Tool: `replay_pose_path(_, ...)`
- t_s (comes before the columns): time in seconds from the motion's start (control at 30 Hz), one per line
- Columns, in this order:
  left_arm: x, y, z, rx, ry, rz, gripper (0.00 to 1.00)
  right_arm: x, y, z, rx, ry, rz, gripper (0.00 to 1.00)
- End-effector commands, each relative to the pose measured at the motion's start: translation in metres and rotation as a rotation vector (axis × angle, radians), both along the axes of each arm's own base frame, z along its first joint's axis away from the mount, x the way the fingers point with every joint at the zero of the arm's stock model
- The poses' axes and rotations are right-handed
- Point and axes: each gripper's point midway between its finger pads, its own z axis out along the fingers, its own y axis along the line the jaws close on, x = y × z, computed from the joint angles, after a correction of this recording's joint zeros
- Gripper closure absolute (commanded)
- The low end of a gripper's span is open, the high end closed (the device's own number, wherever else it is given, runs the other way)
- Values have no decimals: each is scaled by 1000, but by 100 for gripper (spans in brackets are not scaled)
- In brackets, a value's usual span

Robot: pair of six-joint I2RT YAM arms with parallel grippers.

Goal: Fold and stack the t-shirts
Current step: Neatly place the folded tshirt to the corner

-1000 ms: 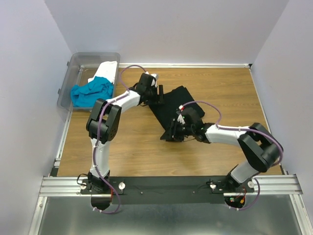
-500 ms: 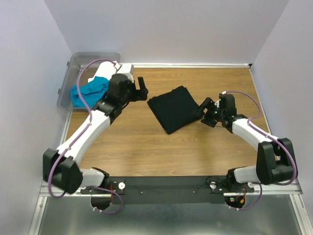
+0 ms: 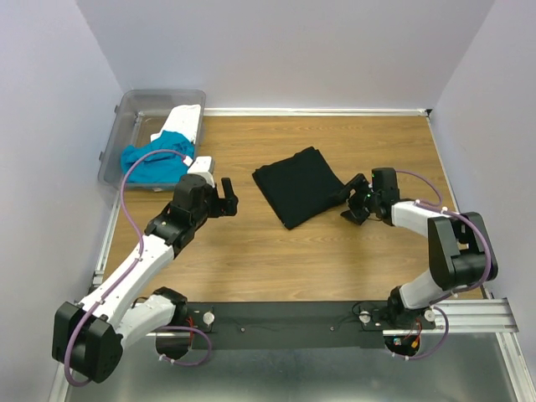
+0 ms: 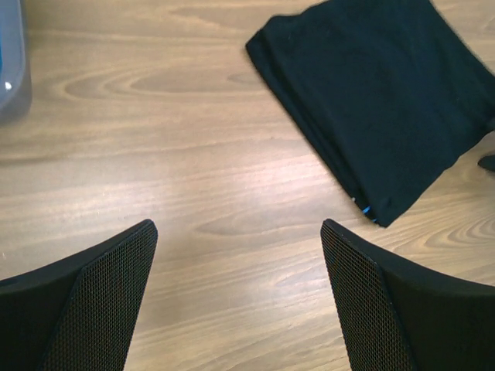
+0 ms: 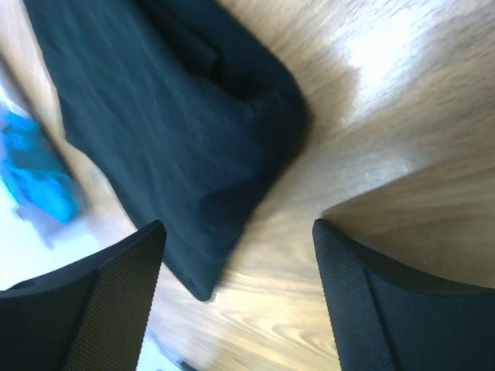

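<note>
A black t-shirt (image 3: 297, 184) lies folded into a rectangle at the middle of the table. It also shows in the left wrist view (image 4: 387, 100) and the right wrist view (image 5: 170, 116). A turquoise t-shirt (image 3: 155, 161) and a white t-shirt (image 3: 180, 124) lie crumpled in and over the bin at the back left. My left gripper (image 3: 228, 197) is open over bare wood to the left of the black shirt, with nothing between its fingers (image 4: 240, 294). My right gripper (image 3: 345, 203) is open just off the shirt's right edge and holds nothing (image 5: 236, 301).
The clear plastic bin (image 3: 126, 117) stands against the left wall, and its corner shows in the left wrist view (image 4: 11, 69). Walls close off the table at the back and on both sides. Bare wood lies in front of the black shirt.
Both grippers have opened and let go of the black shirt, which now lies folded. The left arm has drawn back toward the near left. The right gripper has backed off to the shirt's right edge.
</note>
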Motion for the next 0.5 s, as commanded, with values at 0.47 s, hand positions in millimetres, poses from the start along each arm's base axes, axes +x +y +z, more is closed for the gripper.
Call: replay_pose_path(0.47, 7, 15, 11, 3, -84, 89, 8, 14, 11, -33, 95, 17, -316, 23)
